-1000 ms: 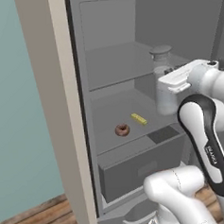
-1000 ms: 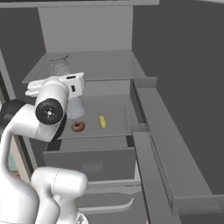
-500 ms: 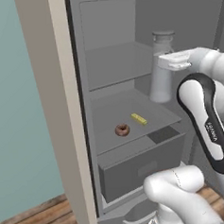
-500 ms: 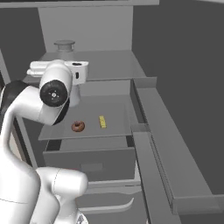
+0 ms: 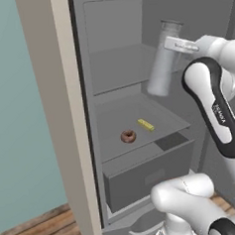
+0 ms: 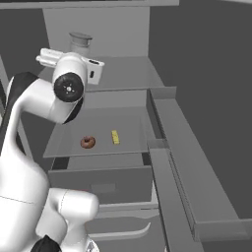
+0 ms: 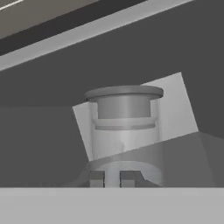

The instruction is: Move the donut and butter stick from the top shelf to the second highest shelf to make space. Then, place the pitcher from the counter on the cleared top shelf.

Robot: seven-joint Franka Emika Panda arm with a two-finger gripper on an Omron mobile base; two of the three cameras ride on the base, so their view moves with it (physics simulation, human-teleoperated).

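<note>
My gripper [image 7: 112, 178] is shut on the thin handle of the pitcher [image 7: 124, 118], a clear jug with a grey lid. The pitcher [image 5: 163, 61] hangs tilted in the air inside the open fridge, in front of the top shelf [image 5: 114, 72]. Its lid [image 6: 80, 38] shows just behind my hand. One level down, the second highest shelf [image 5: 161, 117] carries the donut [image 5: 128, 136] and the yellow butter stick [image 5: 145, 125] side by side. From the other side, the donut [image 6: 88, 142] lies left of the butter stick [image 6: 115, 137], below the top shelf [image 6: 128, 74].
A boxy grey drawer [image 5: 148, 172] sits under the shelves. The open fridge door with its bins [image 6: 182, 162] stretches along the right. A beige cabinet side [image 5: 55, 119] borders the fridge on the left, with a teal wall and wooden floor [image 5: 33, 230] beyond.
The pitcher has risen in my grip, from level with the top shelf to above it, and has tilted more. Donut and butter stick have not moved.
</note>
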